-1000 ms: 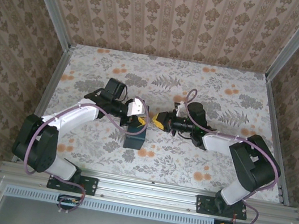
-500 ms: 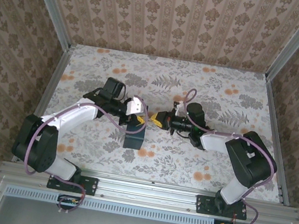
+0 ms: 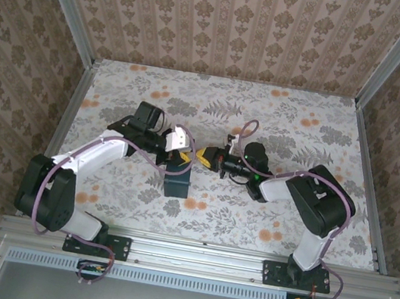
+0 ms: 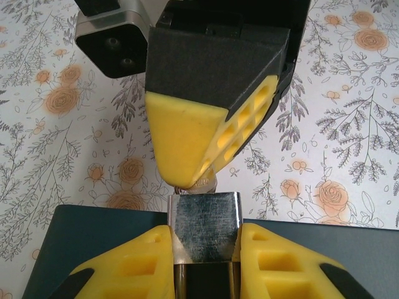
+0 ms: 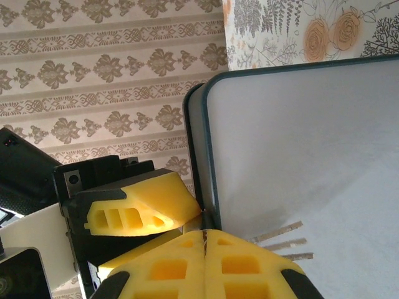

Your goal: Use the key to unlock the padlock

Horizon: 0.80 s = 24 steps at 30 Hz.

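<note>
Overhead, a dark teal box runs lengthwise toward the near edge; left wrist shows left gripper (image 4: 206, 249) clamping the small metal padlock, right gripper (image 4: 194, 174) pinching, seemingly, the key (image 4: 201, 184) against it.

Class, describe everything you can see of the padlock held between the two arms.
The padlock is a small, shiny brushed-metal block with a dark band, near the table's middle. It is by a separate dark teal-blue box, clamped in the left tool. The right tool holds the key, a small metal tip, at the padlock's end.
</note>
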Tool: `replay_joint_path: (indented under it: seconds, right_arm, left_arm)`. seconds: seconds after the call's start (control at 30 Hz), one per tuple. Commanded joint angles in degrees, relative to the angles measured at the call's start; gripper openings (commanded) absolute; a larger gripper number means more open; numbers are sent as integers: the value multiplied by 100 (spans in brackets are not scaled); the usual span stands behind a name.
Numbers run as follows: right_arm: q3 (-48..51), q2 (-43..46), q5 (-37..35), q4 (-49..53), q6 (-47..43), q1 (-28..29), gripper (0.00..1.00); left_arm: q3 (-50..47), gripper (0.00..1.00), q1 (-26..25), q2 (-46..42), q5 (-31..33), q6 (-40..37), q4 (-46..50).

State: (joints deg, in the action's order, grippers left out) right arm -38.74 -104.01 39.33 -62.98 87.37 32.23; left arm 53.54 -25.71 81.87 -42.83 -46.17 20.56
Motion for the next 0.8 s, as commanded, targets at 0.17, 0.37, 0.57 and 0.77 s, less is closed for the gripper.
replay_joint_path:
  seconds: [0.17, 0.37, 0.57, 0.77]
  right_arm:
    - [-160, 549, 577, 567, -1325, 462, 0]
    - [-457, 720, 868, 2648, -2388, 438, 13]
    - [-319, 873, 813, 2692, -2366, 203, 23]
    - [-368, 1239, 856, 3472, -2869, -96, 38]
  left_arm:
    - [-60, 10, -144, 264, -224, 122, 198]
    - [19, 8, -141, 304, -125, -71, 405]
    - [-39, 7, -94, 273, -199, -190, 514]
    - [-29, 7, -72, 304, -209, -285, 627]
